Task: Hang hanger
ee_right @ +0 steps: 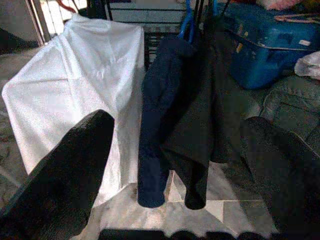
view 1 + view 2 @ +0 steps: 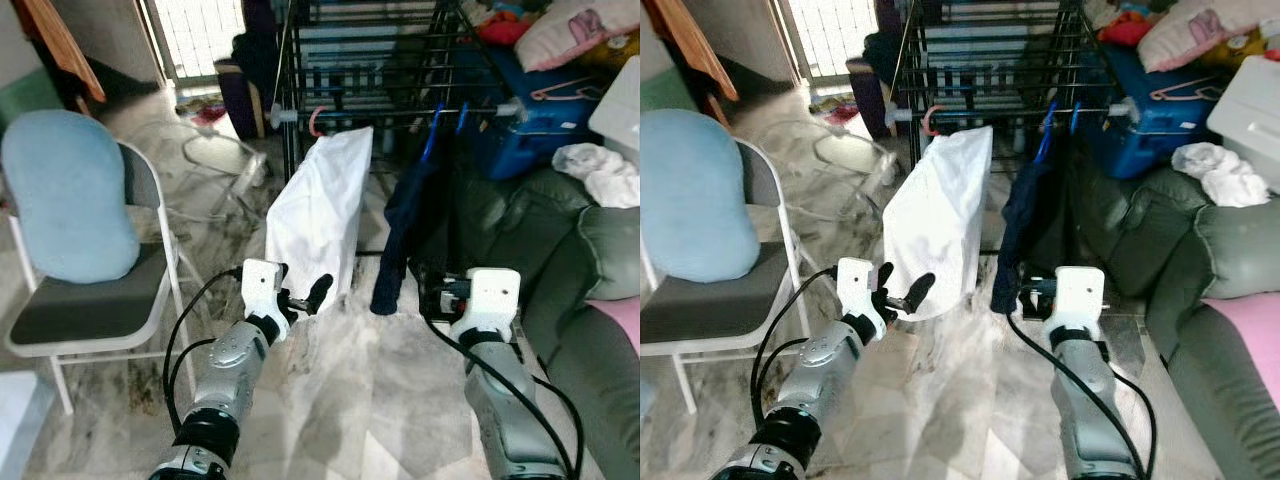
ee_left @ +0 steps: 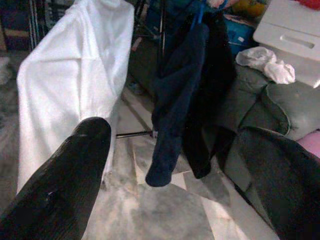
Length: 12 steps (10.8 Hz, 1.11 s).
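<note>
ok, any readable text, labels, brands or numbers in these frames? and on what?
None can be read.
White garment on the drying rack: no print shows.
Dark navy garment: plain.
Blue storage box: no label can be made out.
Pink pillow: a pink graphic, too blurred to tell whether it holds letters.
Left end effector and right end effector housings: no markings visible.

Black wire drying rack point(image 2: 380, 60) at centre back. White garment point(image 2: 318, 215) hangs from its rail on a pink hanger point(image 2: 314, 122); navy garment point(image 2: 405, 225) beside it on a blue hanger point(image 2: 433, 135). Left gripper point(image 2: 305, 298) raised near the white garment's lower edge, fingers apart. Folding chair point(image 2: 90, 310) with blue cushion point(image 2: 65, 195) at left. Grey sofa point(image 2: 590, 280) at right.
</note>
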Motion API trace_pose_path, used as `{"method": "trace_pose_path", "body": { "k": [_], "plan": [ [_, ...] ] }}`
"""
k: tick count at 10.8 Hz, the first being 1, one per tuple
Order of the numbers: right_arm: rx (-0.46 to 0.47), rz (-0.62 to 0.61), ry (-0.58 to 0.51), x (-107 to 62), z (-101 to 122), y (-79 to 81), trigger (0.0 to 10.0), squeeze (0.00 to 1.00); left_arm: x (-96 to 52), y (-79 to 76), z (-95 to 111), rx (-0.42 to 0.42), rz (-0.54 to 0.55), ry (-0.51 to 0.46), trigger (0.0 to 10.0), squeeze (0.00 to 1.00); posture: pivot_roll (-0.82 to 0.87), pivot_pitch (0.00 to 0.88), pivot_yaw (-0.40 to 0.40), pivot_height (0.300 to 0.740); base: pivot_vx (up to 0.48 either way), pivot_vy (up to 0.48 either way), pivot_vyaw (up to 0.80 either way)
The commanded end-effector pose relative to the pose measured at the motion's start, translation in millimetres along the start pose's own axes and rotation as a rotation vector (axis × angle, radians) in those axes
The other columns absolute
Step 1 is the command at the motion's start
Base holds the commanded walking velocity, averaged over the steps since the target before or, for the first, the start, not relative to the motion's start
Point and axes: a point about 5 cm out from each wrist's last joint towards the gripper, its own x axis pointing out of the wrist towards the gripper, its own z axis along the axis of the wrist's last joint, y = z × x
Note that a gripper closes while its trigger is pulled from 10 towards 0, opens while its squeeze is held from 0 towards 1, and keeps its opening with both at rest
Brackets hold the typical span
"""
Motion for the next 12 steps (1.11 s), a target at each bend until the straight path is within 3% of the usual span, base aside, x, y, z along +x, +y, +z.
{"method": "trace_pose_path", "body": {
  "k": [1, 4, 6, 8, 12],
  "plan": [
    [0.001, 0.007, -0.014, -0.2, 4.7, 1.4, 10.0, 0.0, 0.0, 0.7, 2.7, 0.007, -0.003, -0.014, 10.0, 0.0, -0.27, 0.009, 0.038, 0.74, 0.394, 0.0, 0.0],
    [-0.004, -0.021, -0.027, -6.4, 6.1, -6.7, 10.0, 0.0, -5.2, 18.5, 20.6, 0.082, 0.123, -0.098, 10.0, 0.0, -0.27, 0.014, 0.038, 0.74, 0.389, 0.0, 0.0],
    [-0.019, -0.047, -0.033, -24.7, 4.6, -14.7, 10.0, 0.0, -21.5, 36.9, 37.5, 0.182, 0.23, -0.161, 10.0, 0.0, -0.26, 0.024, 0.038, 0.74, 0.141, 0.0, 0.0],
    [-0.025, -0.048, -0.022, -29.7, 1.7, -15.6, 10.0, 0.0, -31.5, 37.9, 35.2, 0.232, 0.244, -0.155, 10.0, 0.0, -0.26, 0.031, 0.039, 0.74, 0.0, 0.0, 0.0],
    [-0.061, 0.003, -0.052, -19.8, 12.9, -8.1, 10.0, 0.0, -36.8, 37.7, 30.9, 0.248, 0.263, -0.121, 10.0, 0.0, -0.25, 0.054, 0.042, 0.74, 0.0, 0.0, 0.12]
  ]
}}
